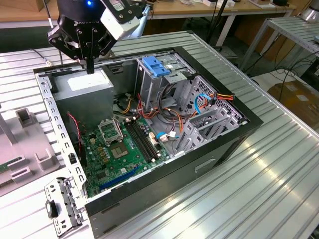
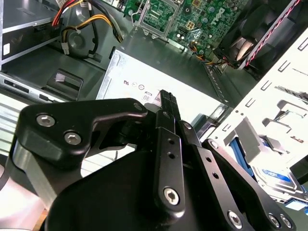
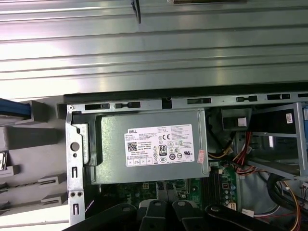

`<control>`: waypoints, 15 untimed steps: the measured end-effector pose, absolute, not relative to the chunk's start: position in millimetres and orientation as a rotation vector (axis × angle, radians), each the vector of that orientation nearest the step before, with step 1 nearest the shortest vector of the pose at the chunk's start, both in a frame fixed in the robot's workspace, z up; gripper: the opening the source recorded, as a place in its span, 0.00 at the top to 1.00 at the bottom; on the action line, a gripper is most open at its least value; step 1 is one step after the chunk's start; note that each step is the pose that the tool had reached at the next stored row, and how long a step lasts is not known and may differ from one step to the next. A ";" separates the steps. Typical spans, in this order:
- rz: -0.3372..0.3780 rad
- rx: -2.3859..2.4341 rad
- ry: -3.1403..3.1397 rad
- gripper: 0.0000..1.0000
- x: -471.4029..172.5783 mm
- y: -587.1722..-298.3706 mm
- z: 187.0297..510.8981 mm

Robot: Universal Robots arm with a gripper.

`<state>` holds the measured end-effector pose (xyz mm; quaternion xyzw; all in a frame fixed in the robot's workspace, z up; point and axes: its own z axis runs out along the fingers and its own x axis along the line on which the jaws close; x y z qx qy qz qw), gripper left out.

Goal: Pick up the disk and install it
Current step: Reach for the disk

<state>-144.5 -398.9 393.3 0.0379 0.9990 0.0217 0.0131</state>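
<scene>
Gripper hovers above one power-supply box.

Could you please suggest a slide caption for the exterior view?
The claw hovers, shut and empty, above the grey power supply in the open computer case.

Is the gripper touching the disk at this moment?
Apart. In the second wrist view the gripper hangs over the power supply, while the disk lies beyond the case frame.
</scene>
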 end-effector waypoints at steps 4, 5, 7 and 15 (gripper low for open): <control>0.068 0.118 3.112 0.89 -145.8 -398.9 393.3; 0.068 0.118 3.113 0.89 -146.2 -398.9 393.3; 0.068 0.118 3.112 0.89 -147.0 -398.9 393.3; 0.068 0.118 3.112 0.89 -151.5 -398.9 393.3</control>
